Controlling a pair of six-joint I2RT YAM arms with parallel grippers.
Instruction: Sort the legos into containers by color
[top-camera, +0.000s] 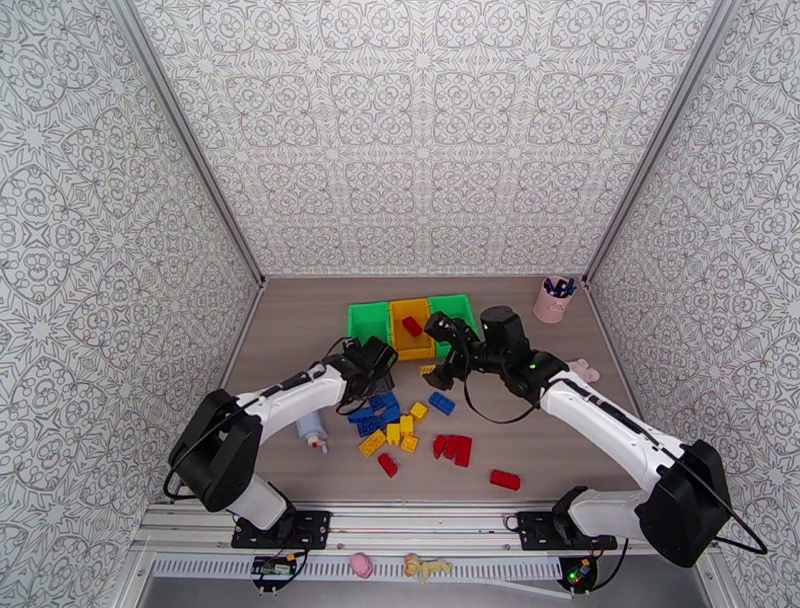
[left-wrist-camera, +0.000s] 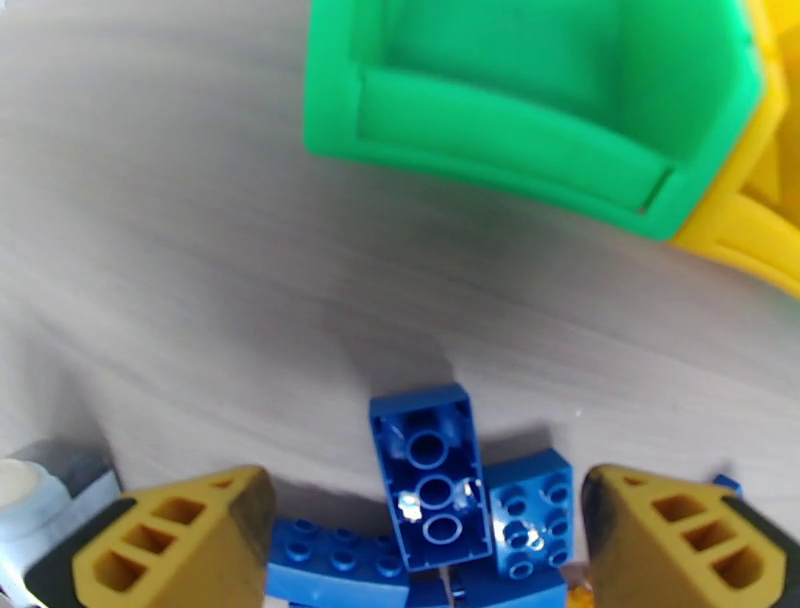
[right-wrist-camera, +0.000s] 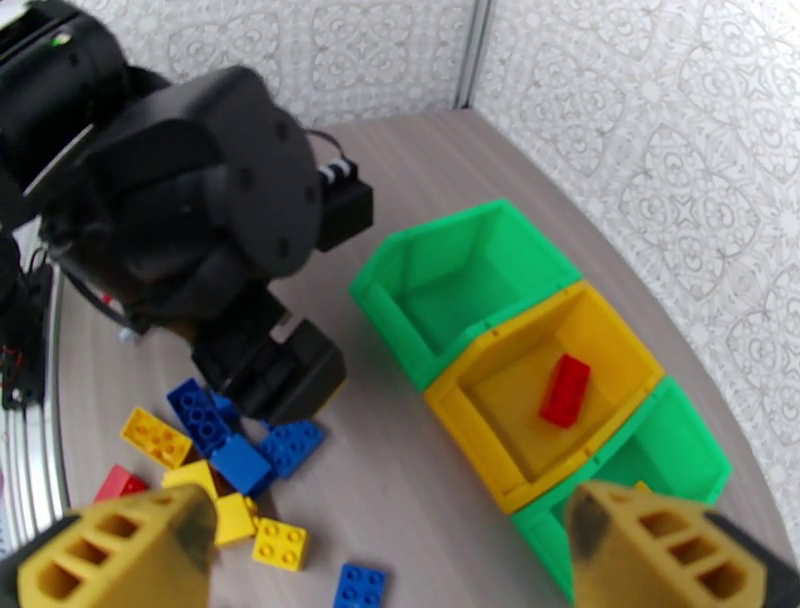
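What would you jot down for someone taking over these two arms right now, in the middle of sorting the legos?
The left tool is open and empty, hovering over a cluster of blue legos near the left green bin.
The right tool is open and empty, above the table beside the bins.
Done: one red lego lies in the yellow middle bin. The left green bin looks empty; the right green bin is partly hidden.
Left to do: the loose legos, blue, yellow and red, lie on the table unsorted.
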